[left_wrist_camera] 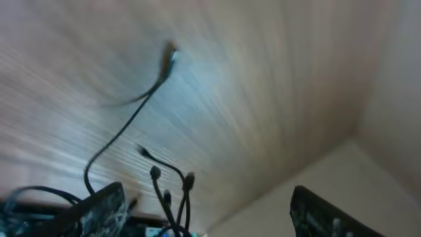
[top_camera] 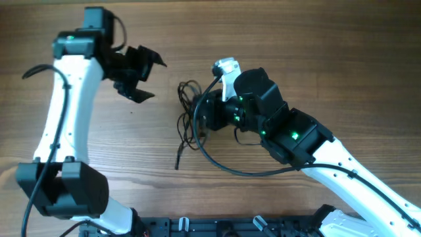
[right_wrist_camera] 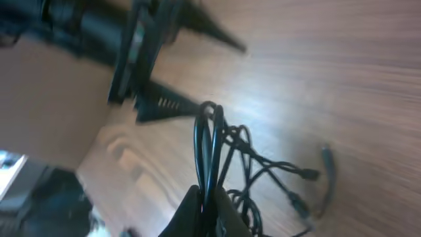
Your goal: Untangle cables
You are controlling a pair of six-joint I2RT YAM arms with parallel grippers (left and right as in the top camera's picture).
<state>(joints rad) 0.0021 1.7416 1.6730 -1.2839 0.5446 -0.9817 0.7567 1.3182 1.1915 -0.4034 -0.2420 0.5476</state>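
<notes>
Right tool [right_wrist_camera: 209, 208]: fingers clamped on a doubled loop of the cables [right_wrist_camera: 208, 141]. The loop stands up out of the grip, strands pinched side by side. The rest of the bunch sits just ahead of the right tool's tips, clear of the bench [top_camera: 296, 46]. Cannot tell how many separate cords are in it.

Left tool [top_camera: 156, 79]: fingers wide apart, holding nothing. It is beyond the bunch as seen from the right tool, and apart from it.

Handling (judgement):
- The cords are thin, limp and very light. They will drape and drag rather than keep a shape.
- The black jackets look smooth, so a strand may slide through a loose pinch.
- The plug ends [right_wrist_camera: 308, 174] are the only rigid parts and the likely snag points inside the tangle.
- Best hold for a second tool is a single strand just behind a plug, or the loose tail, not the middle of the knot.

Orientation:
- One loose tail [top_camera: 177, 153] leaves the bunch and hangs nearly straight in the air.
- Its long axis runs roughly crosswise to the line of the right tool's fingers, with the plug at the far tip.
- The shorter ends fan out to one side of the right tool, plugs pointing away from the grip.
- The pinched loop itself runs lengthwise out of the fingers.
</notes>
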